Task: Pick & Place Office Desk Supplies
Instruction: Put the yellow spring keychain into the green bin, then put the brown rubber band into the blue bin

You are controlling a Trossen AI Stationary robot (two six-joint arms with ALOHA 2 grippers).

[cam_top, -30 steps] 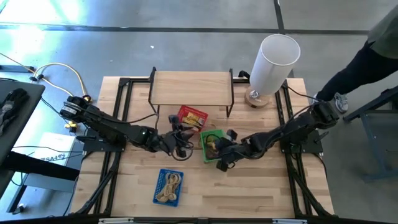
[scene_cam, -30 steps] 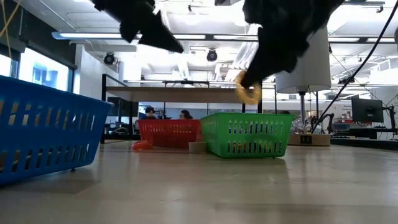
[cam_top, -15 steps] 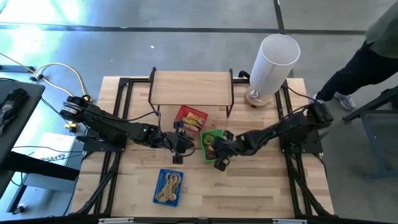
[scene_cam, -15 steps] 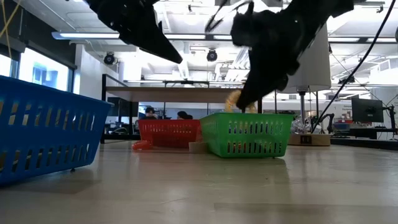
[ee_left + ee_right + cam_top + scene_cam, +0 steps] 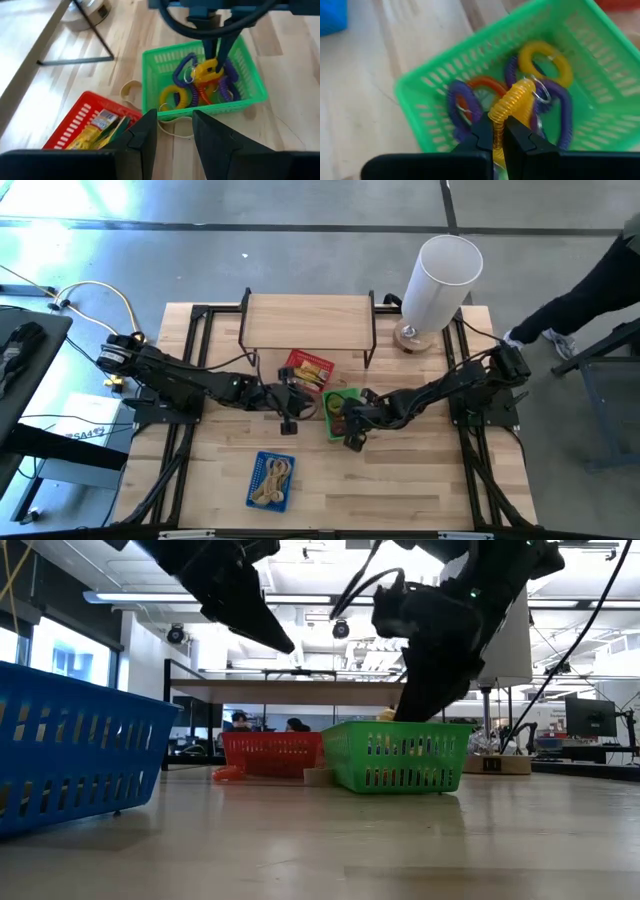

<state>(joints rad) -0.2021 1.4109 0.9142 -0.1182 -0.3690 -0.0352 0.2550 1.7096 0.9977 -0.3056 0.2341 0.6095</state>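
Sorting well underway: right gripper (image 5: 496, 134) clamped on yellow coil (image 5: 512, 103) over green basket (image 5: 427, 80), left gripper (image 5: 174, 131) parted and empty, tan bands (image 5: 131, 88) outstanding.

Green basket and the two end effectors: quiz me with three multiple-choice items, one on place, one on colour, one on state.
1. Where is the right end effector?
A. over the blue basket
B. over the green basket
C. by the white cylinder

2. What colour is the coil loop it holds?
A. yellow
B. purple
C. orange

3. How are the left end effector's fingers?
A. shut on a band
B. shut on nothing
C. open, holding nothing

Answers:
1 B: the high view shows it at the green basket, away from the blue basket and the white cylinder.
2 A: the right wrist view shows a yellow coil loop pinched between its fingers.
3 C: the left wrist view shows the left end effector with a clear gap between its fingers.
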